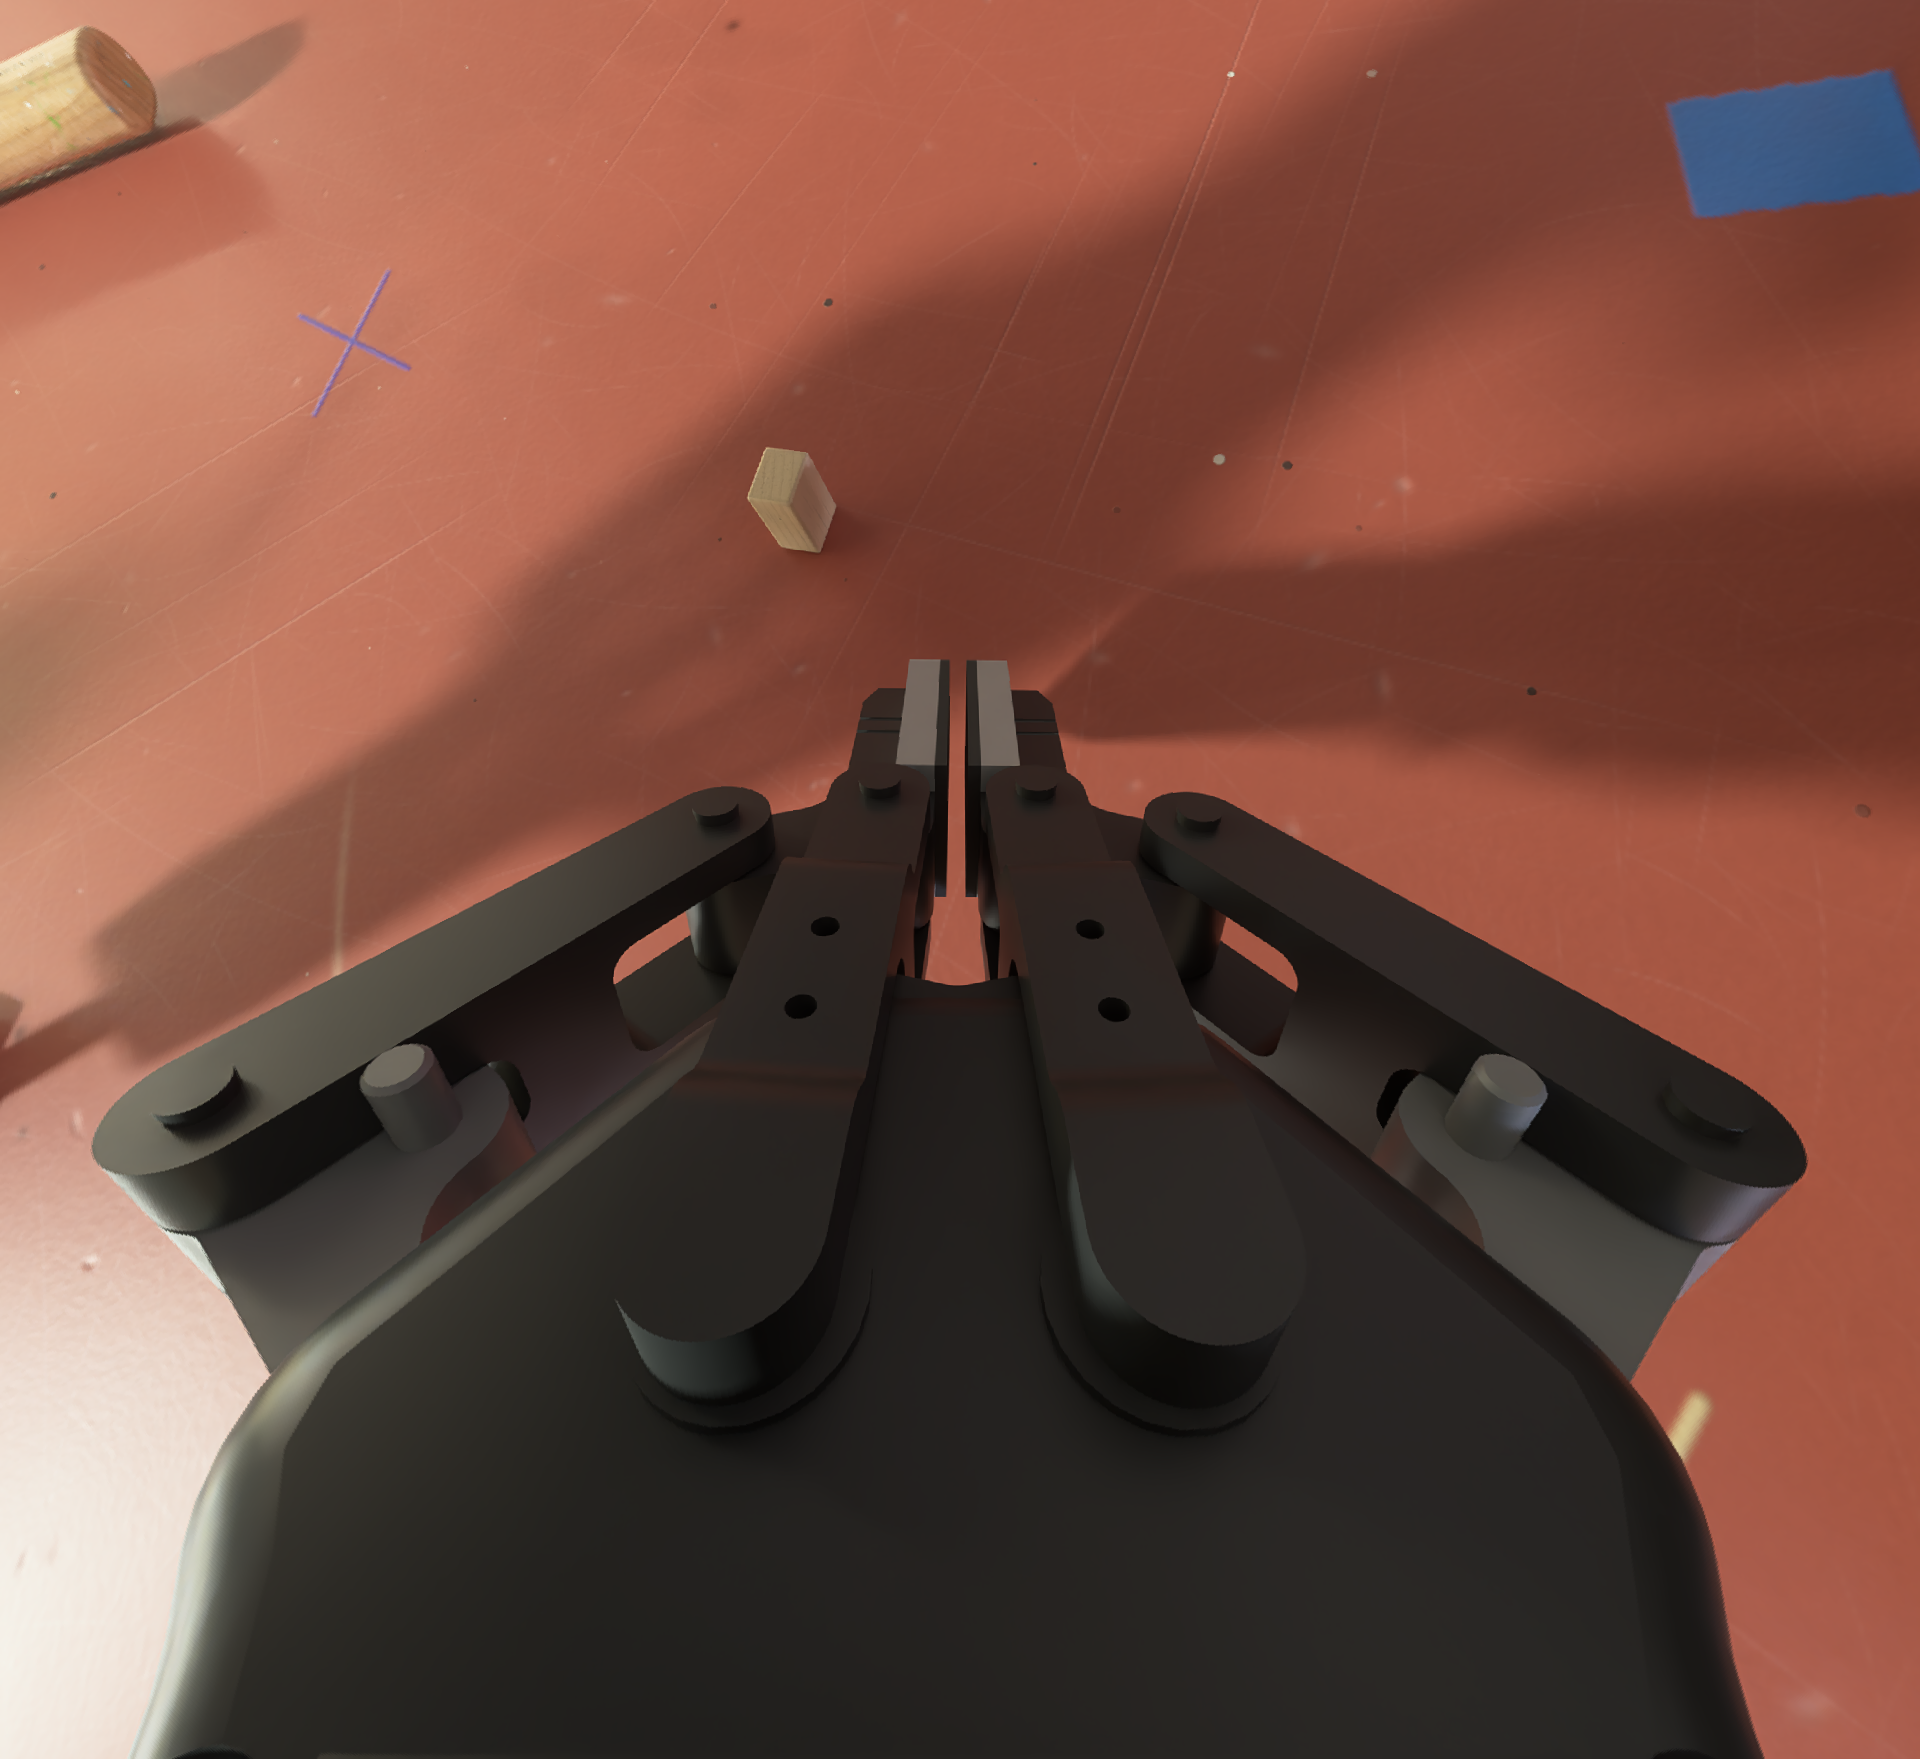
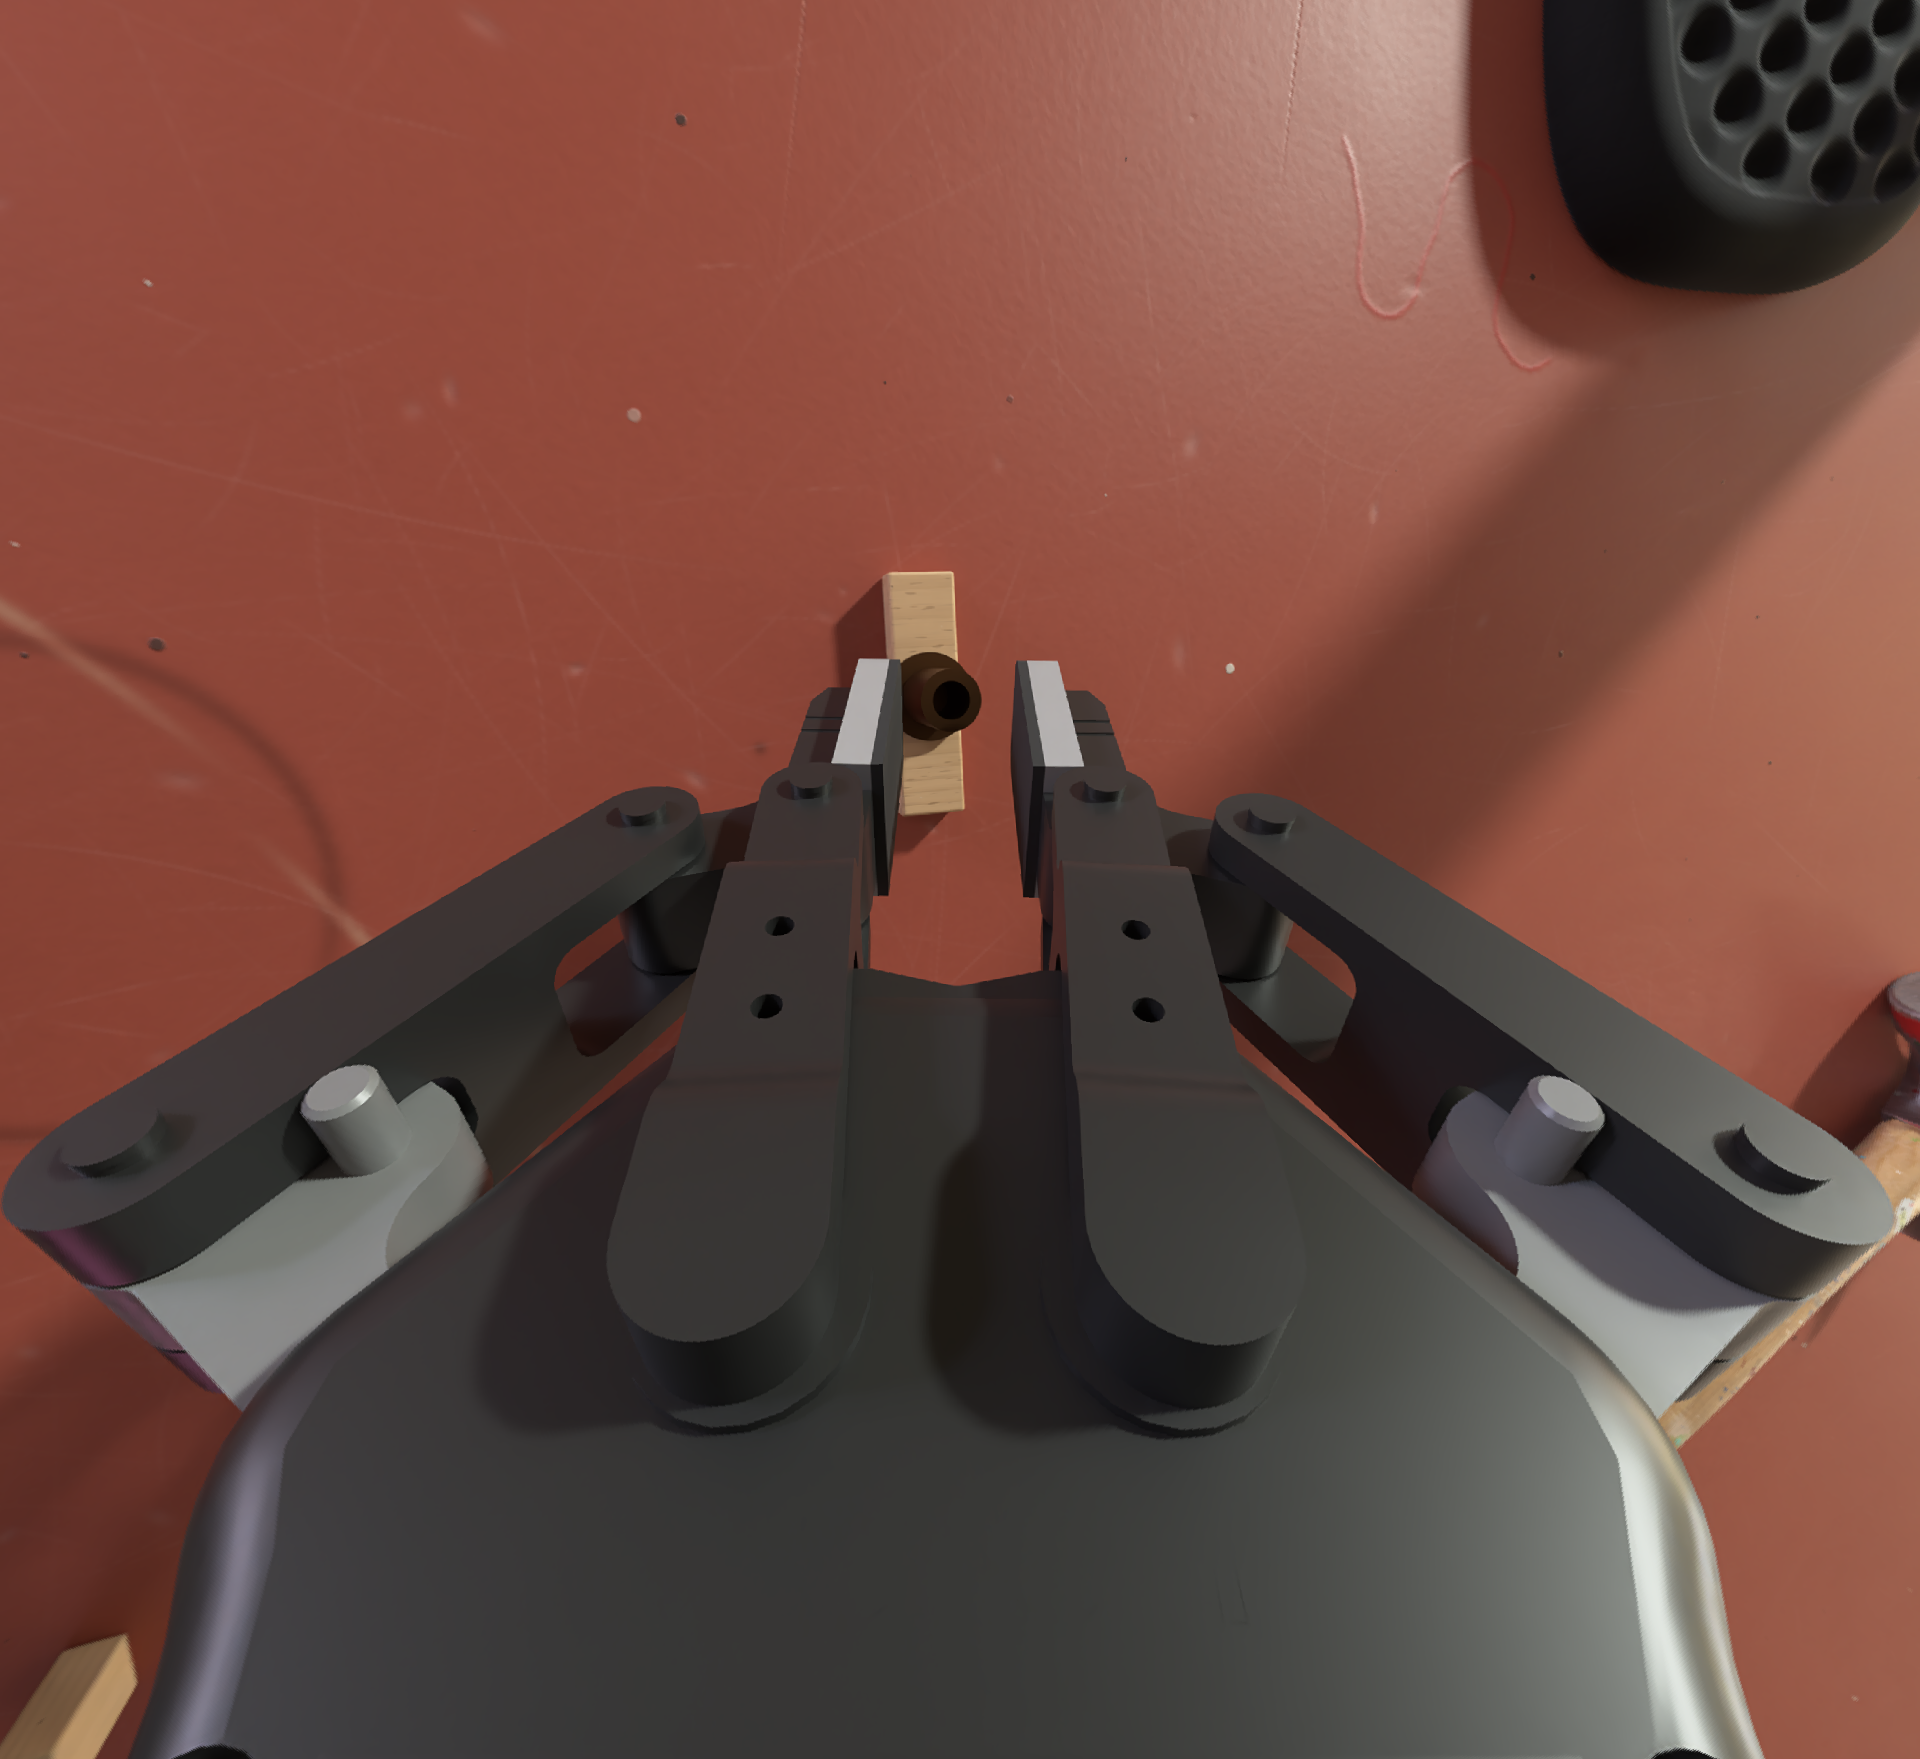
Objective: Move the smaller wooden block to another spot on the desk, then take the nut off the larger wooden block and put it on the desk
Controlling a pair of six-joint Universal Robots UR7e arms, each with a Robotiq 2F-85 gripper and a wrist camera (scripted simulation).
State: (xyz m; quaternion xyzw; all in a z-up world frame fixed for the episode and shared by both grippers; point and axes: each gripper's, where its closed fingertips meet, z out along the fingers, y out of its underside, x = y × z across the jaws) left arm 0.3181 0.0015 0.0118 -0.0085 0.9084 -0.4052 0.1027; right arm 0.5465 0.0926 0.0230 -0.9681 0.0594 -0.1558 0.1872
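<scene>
Left wrist view: the left gripper (image 1: 958, 670) points down and forward over the red-brown desk (image 1: 1143, 255), its grey-padded fingers drawn almost together with only a thin slit between them and nothing held. Ahead of the fingertips, just left of centre, the smaller wooden block (image 1: 792, 499), a pale, smooth-faced cuboid, lies alone on the desk, apart from the gripper. A round wooden dowel (image 1: 68, 107) with visible end grain enters from the upper left edge, a thin purple cross mark (image 1: 355, 342) sits below it, and a flat blue rectangle (image 1: 1792, 142) lies at the upper right. Right wrist view: the right gripper (image 2: 956, 670) looks nearly straight down, its fingers parted moderately and gripping nothing. Between the fingertips, nearer the left pad (image 2: 865, 710), the dark brown nut (image 2: 940, 697), rounded with a black bore, rests on the larger wooden block (image 2: 921, 613), a narrow light-grained slab lying flat at frame centre. A black perforated object (image 2: 1756, 47) with honeycomb holes fills the upper right corner; a pale wooden piece (image 2: 78, 1699) shows at the lower left. The desk surface is matte, scratched and speckled.
</scene>
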